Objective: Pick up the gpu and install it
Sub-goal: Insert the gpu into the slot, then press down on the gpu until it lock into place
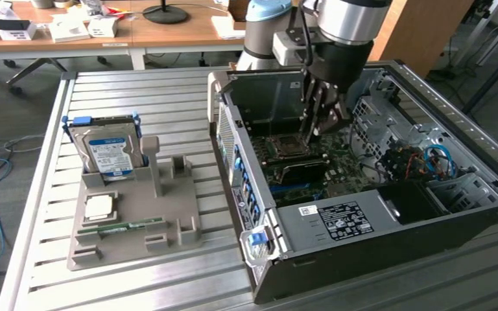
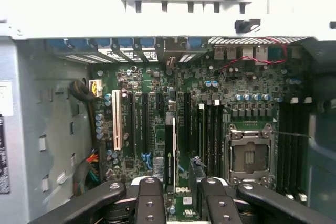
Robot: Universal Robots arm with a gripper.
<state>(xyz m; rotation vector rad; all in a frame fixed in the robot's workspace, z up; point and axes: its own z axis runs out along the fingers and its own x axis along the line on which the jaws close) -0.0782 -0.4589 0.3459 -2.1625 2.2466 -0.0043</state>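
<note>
The arm's dark two-fingered gripper (image 1: 325, 123) is down inside the open black desktop computer case (image 1: 318, 272), which lies on its side on the ribbed metal table (image 1: 128, 91), just above the green motherboard (image 2: 157, 77).

Wrist view: the gripper (image 2: 181, 184) has its jaws apart, w/ a clear gap between the black fingers (image 2: 149, 203). The gpu (image 2: 170, 150), a thin dark card seen edge-on, stands upright in that gap among the long black expansion slots, nearer one finger than the other. It sits between the white slot (image 2: 116, 119) and the silver square CPU socket (image 2: 248, 156). Can't tell if it's fully seated, or if either pad touches it.

Exterior view's left, well apart from the case: a grey plastic parts fixture (image 1: 137, 240) holding the upright silver hard drive w/ blue-white label (image 1: 109, 152) and a narrow green memory stick (image 1: 128, 227) lying flat.
</note>
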